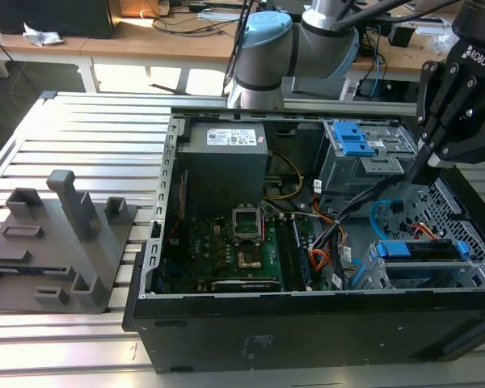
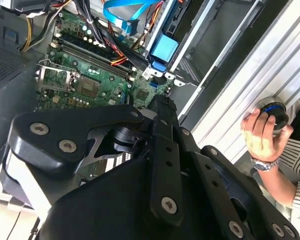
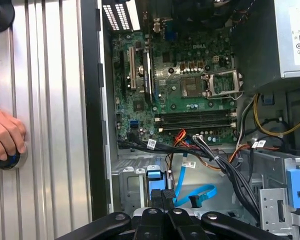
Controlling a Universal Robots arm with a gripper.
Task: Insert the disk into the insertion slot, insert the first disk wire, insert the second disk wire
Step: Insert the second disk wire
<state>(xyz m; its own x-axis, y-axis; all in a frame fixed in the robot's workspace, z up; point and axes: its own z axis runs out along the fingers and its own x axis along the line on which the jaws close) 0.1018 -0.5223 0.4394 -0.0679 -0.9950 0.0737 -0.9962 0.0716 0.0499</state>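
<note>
The disk shows by its bright blue carrier (image 1: pixel 404 249) (image 3: pixel 154 180) (image 2: pixel 164 47), which sits in the insertion slot (image 1: pixel 370 273) (image 3: pixel 126 186), a low grey cage at the case's front. Its silver body is hidden. The second disk wire (image 1: pixel 377 212) (image 3: pixel 199 191) (image 2: pixel 121 9), light blue and looped, lies beside the cage with its dark plug loose. The first disk wire (image 1: pixel 423 231) (image 3: pixel 180 135), red and orange, runs nearby; its plug end is unclear. My gripper (image 1: pixel 424 166) (image 3: pixel 165 196) (image 2: pixel 160 104) hovers shut above the cage, holding nothing.
A taller grey cage with blue latches (image 1: pixel 356 141) (image 3: pixel 295 185) stands behind the slot. The motherboard (image 1: pixel 226 250) and power supply (image 1: pixel 225 162) take up the case's other side. A person's hand (image 3: pixel 5 140) (image 2: pixel 260 135) rests on a knob on the ribbed table. Grey fixtures (image 1: pixel 65 242) stand at the exterior view's left.
</note>
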